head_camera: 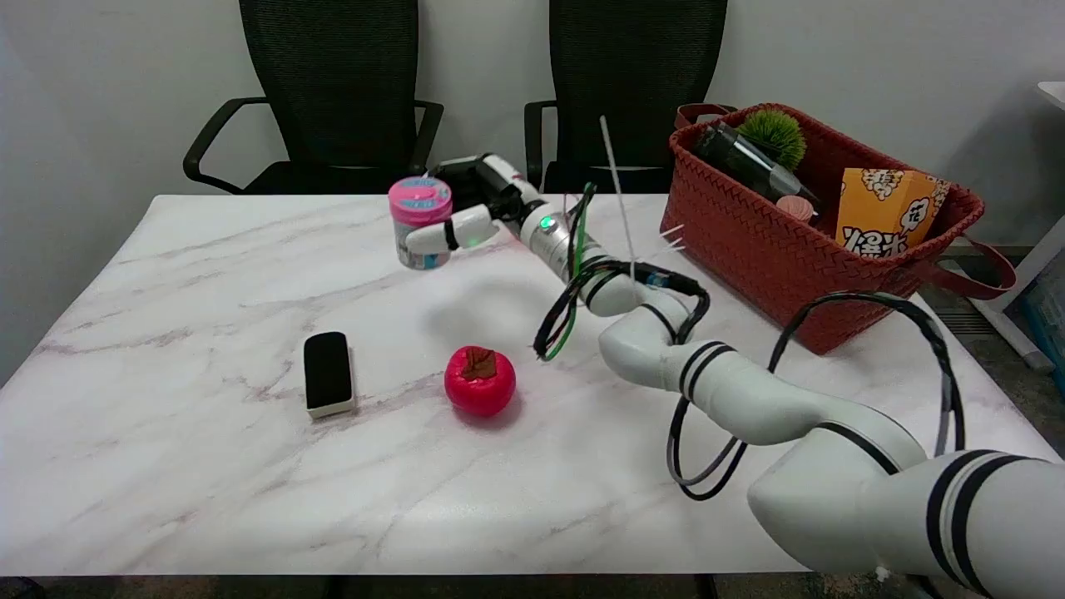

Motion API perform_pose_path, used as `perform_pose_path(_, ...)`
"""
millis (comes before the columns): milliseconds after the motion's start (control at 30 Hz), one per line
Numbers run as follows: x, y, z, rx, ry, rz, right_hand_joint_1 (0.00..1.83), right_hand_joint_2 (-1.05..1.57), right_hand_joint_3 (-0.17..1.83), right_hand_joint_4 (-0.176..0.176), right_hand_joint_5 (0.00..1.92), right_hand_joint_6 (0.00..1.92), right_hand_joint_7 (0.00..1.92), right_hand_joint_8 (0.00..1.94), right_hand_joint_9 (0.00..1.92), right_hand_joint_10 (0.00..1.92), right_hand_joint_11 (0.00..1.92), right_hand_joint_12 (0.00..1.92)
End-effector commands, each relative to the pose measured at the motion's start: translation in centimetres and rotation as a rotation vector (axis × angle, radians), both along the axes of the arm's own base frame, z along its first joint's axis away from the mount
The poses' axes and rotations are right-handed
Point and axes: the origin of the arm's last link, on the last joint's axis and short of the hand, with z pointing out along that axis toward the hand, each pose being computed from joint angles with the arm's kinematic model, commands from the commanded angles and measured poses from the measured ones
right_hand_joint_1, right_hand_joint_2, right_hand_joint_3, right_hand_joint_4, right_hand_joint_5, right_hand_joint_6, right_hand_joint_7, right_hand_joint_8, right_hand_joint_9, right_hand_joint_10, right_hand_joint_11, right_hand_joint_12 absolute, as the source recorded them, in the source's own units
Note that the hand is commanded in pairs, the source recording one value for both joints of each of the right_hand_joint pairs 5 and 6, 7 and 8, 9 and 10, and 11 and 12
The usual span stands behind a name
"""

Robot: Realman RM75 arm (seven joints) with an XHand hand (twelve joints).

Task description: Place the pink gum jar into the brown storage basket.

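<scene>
Jar: small cylindrical gum jar with a pink lid and pale printed label [420, 221], at about 11 o'clock of the tabletop's centre, toward the far edge. Its base is clear of the marble: the jar is lifted.

Right hand: black-and-white hand [466, 212] reaching in from 4 o'clock, set against the jar's 3 o'clock side. One white finger wraps across the front of the label; the rest sit behind. The fingers are closed around the jar, holding it. Side grasp judged deliberate: it keeps the jar upright and the lid free.

Basket: brown woven storage basket with strap handles [749, 249], at 2 o'clock, well apart from the jar. Already holds a dark bottle [745, 158], a green spiky ball [774, 133] and an orange printed carton [886, 216]. Free room appears toward its middle and far side.

Bystanders: red apple-shaped object [480, 381] and black-topped eraser block [328, 373], at about 5 and 7 o'clock of the jar, off the straight path to the basket.

Tabletop: white marble-patterned surface [208, 482].

Step judged: grasp made, transfer not yet done.

Next move needs: enough height to clear the basket's near rim, then travel toward 3 o'clock.

Risk: cable loops along the arm could catch the basket's edge; the jar could tip in a one-sided hold.
</scene>
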Motion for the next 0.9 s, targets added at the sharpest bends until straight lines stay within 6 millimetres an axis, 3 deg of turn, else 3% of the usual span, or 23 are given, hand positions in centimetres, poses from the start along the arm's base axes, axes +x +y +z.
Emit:
perform_pose_path(33,9.2,5.4,10.6,-0.135,0.056,0.267,1.46,0.86,0.53,0.000,0.96,0.96,1.21,1.21,1.21,1.21,1.00,1.00)
perform_pose_path(200,10.5,8.1,15.0,-0.240,0.066,0.293,1.49,0.91,0.53,0.000,0.98,0.98,1.22,1.22,1.22,1.22,1.02,1.02)
perform_pose_path(600,15.7,11.3,21.6,-0.384,0.164,0.367,1.48,0.96,0.54,0.000,0.98,0.98,1.22,1.22,1.22,1.22,1.01,1.01)
perform_pose_path(900,16.5,13.3,27.3,-0.552,0.153,0.347,1.48,0.97,0.55,0.000,0.97,0.97,1.21,1.21,1.21,1.21,1.00,1.00)
